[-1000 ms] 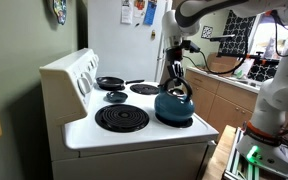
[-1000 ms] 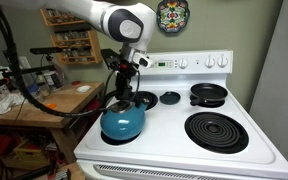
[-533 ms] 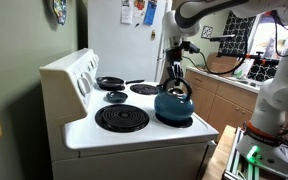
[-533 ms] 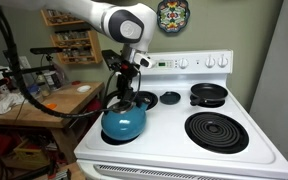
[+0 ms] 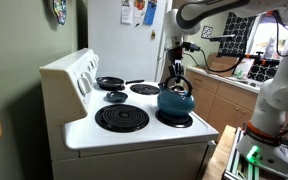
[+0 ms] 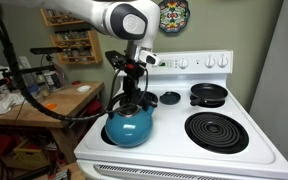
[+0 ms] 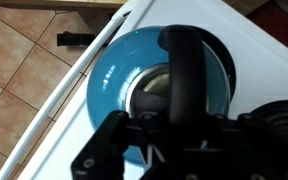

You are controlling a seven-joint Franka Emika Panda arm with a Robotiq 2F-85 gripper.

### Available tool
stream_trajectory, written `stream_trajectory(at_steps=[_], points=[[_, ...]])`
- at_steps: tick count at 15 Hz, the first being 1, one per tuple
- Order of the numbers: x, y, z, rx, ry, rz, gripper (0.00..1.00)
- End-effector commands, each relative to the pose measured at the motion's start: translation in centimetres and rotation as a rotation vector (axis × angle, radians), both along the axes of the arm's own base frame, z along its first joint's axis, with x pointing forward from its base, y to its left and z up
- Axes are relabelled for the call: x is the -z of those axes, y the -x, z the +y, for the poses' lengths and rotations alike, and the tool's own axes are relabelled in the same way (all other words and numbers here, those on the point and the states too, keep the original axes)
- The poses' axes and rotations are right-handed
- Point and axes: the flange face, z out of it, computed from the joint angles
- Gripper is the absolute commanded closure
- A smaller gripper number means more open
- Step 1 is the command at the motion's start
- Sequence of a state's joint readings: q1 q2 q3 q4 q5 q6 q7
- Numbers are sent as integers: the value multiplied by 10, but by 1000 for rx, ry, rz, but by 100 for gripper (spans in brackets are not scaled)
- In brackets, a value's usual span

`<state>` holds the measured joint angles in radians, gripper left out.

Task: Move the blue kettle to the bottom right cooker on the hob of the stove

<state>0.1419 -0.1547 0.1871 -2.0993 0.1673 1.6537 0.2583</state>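
The blue kettle sits on a front burner of the white hob. My gripper is shut on its arched dark handle from above. The wrist view looks down on the teal body, with the handle running between my fingers. The black coil burner lies bare on the hob behind the kettle. In an exterior view it is partly hidden behind my gripper.
The largest black coil is next to the kettle. A small dark dish and a black frying pan sit near the raised knob panel. A wooden counter adjoins the stove.
The kettle has shifted slightly sideways with my gripper. Before, it rested on the burner with my gripper at its handle.
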Motion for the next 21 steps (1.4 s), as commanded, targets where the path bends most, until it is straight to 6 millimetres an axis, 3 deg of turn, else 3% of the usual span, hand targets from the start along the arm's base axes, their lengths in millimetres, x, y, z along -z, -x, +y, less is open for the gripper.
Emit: stream_trajectory(at_steps=[1,6,18,19,21], points=[[-18,-6,-14,19,15,-64,98],[-12,-23,-18,23,22,-130,98],[-36,-46,-48,47,55,-236,98],[-15,-42,-45,41,70,-191,93],[-18,-45,-46,45,66,-207,93]])
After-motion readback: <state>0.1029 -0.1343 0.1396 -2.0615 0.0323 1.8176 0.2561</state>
